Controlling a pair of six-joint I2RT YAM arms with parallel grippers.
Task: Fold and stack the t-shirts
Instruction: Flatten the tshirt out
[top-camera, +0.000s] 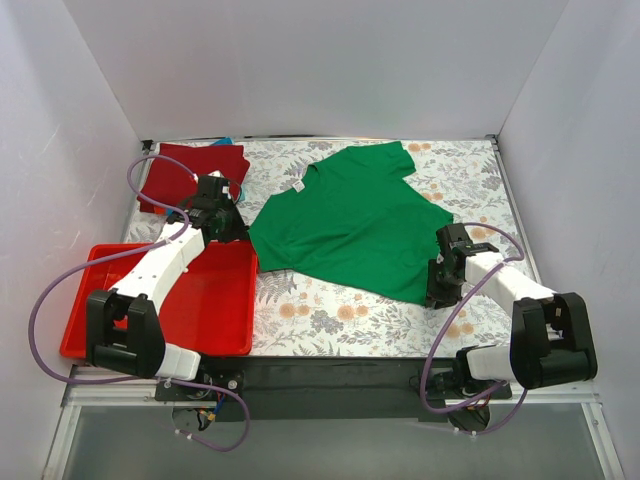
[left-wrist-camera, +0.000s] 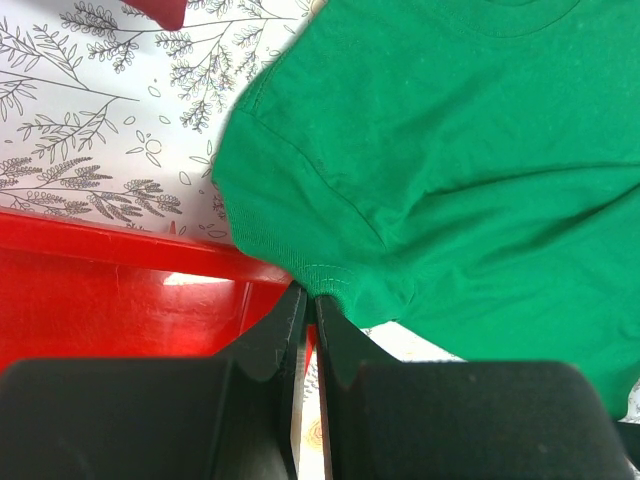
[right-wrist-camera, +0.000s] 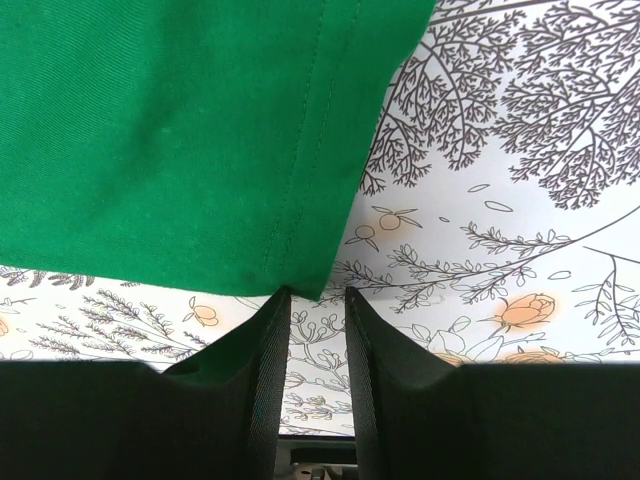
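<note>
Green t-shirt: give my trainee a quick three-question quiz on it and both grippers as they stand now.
1. True or false: the green t-shirt lies folded in the red tray.
2. Fill in: the left gripper is shut on the shirt's ____ hem.
3. The right gripper is: A) shut on the shirt's corner; B) open, with the shirt's corner at one fingertip; C) open over the tray.

Key: 1 false, it lies spread on the floral table; 2 sleeve; 3 B.
</note>
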